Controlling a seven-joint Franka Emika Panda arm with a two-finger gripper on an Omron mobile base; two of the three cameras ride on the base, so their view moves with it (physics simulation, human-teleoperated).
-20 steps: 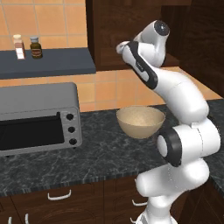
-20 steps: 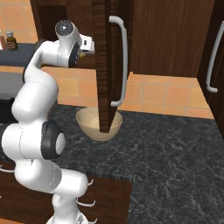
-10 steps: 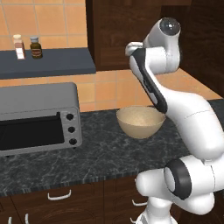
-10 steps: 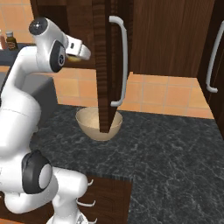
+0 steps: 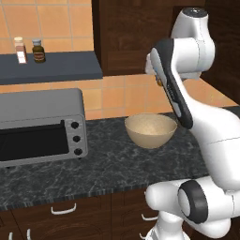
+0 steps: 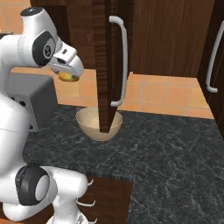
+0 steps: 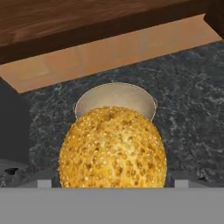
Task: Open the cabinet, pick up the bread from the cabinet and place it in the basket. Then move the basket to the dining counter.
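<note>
Quick count: one bread (image 7: pixel 113 146), one basket (image 5: pixel 150 130), one toaster oven (image 5: pixel 41 125), two little bottles (image 5: pixel 29 50) up on the shelf (image 5: pixel 51 67), and two silver bar handles (image 6: pixel 120 61) on the cabinet doors.

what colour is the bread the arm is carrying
Golden-orange with pale speckles: the small round bun, clearest in the hand view.

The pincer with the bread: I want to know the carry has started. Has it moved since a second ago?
Yes. In the right base view the pincer, shut on the bread, has swung left, away from the open cabinet door.
</note>
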